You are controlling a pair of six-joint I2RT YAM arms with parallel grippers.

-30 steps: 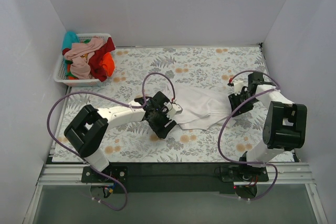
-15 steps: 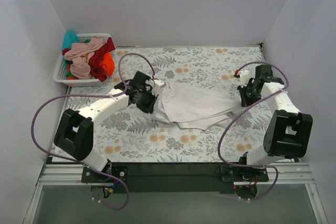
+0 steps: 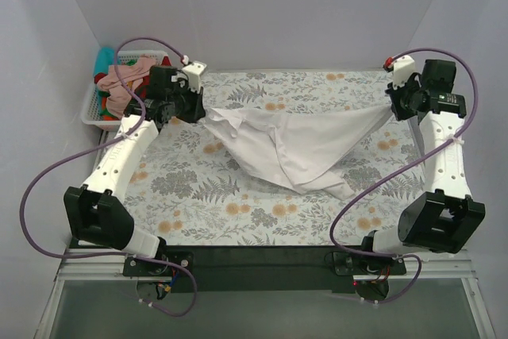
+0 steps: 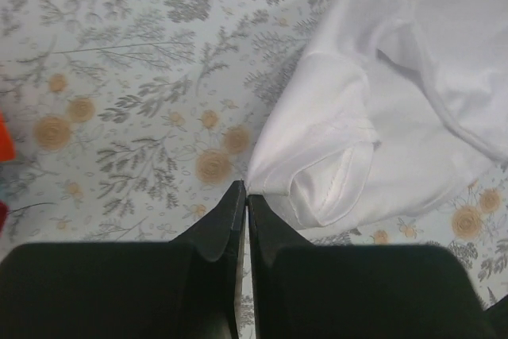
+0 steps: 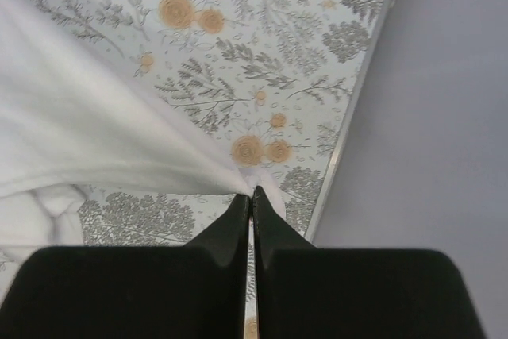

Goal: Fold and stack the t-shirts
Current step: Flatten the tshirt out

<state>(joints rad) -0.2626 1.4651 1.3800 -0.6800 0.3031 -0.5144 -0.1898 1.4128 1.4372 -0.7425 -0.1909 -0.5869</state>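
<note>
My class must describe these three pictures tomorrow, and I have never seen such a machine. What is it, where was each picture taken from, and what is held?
These are two robot arms bolted at the near edge of a table with a flowered cover. The wide picture comes from a fixed camera above and behind them. The other two come from cameras on the wrists; the dark shapes at the bottom are each arm's own fingers. The left gripper and the right gripper are each shut on an edge of a large white t-shirt, stretching it between them, its middle sagging. At the far left stands a white basket holding more shirts, pink and teal among them.
</note>
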